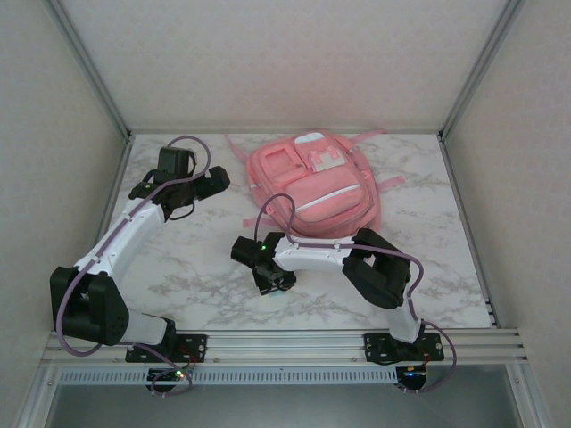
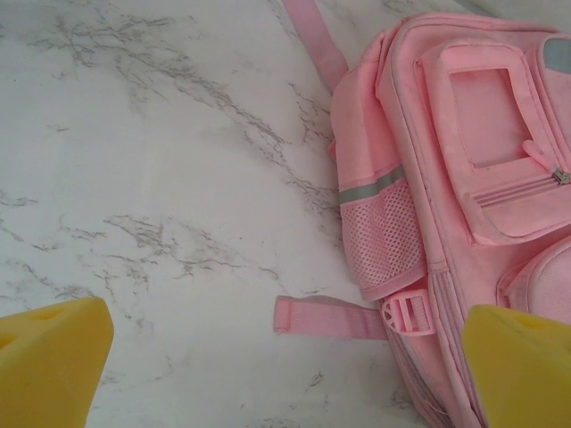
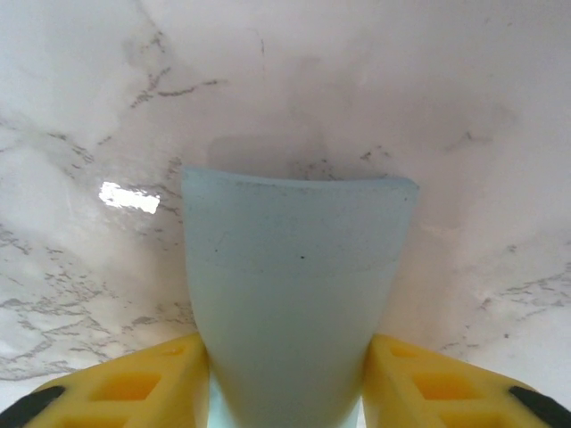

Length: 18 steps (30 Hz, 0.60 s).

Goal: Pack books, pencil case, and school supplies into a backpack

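The pink backpack [image 1: 312,183] lies flat at the back middle of the marble table, front pockets up. In the left wrist view its side mesh pocket and a loose strap [image 2: 330,318] show. My left gripper [image 1: 210,181] hovers open just left of the backpack [image 2: 473,178], nothing between its yellow fingers [image 2: 53,357]. My right gripper [image 1: 275,281] is low over the table in front of the backpack. Its yellow fingers [image 3: 161,379] press both sides of a light-blue block [image 3: 299,285], one of the school supplies. The books and pencil case are out of view.
Grey walls and metal frame posts close the table in at the back and sides. The rail [image 1: 285,343] carrying both arm bases runs along the near edge. Bare marble [image 1: 178,267] lies left of the right gripper.
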Each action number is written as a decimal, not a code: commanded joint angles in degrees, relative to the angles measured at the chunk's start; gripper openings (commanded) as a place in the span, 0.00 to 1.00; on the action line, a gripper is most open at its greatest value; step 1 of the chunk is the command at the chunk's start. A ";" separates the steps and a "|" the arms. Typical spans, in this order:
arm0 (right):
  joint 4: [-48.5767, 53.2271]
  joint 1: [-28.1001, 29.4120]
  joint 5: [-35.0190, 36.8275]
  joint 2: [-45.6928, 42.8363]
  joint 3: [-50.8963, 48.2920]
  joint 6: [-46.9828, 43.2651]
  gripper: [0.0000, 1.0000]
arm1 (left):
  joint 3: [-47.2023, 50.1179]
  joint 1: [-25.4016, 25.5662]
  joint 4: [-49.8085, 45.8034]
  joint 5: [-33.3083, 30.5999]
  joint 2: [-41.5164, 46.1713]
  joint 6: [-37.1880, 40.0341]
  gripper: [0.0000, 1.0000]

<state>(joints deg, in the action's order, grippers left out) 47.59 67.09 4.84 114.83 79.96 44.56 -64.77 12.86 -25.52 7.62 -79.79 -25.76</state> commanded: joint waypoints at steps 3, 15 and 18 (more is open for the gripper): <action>2.94 -2.31 1.29 -6.56 3.14 -5.31 0.42 | -1.23 -0.49 0.66 1.51 -0.10 -1.01 1.00; 0.16 -20.16 7.29 -26.85 -3.18 -11.85 0.40 | -4.12 12.11 3.59 -3.62 -3.00 4.90 0.99; -1.72 -27.49 10.28 -32.11 -6.65 -11.63 0.40 | -4.22 18.39 4.88 -7.59 -4.75 5.82 0.98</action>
<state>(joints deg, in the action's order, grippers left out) 46.00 43.79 10.02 86.35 76.53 34.04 -67.26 27.20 -22.31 4.51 -83.11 -22.63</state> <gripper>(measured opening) 0.399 0.981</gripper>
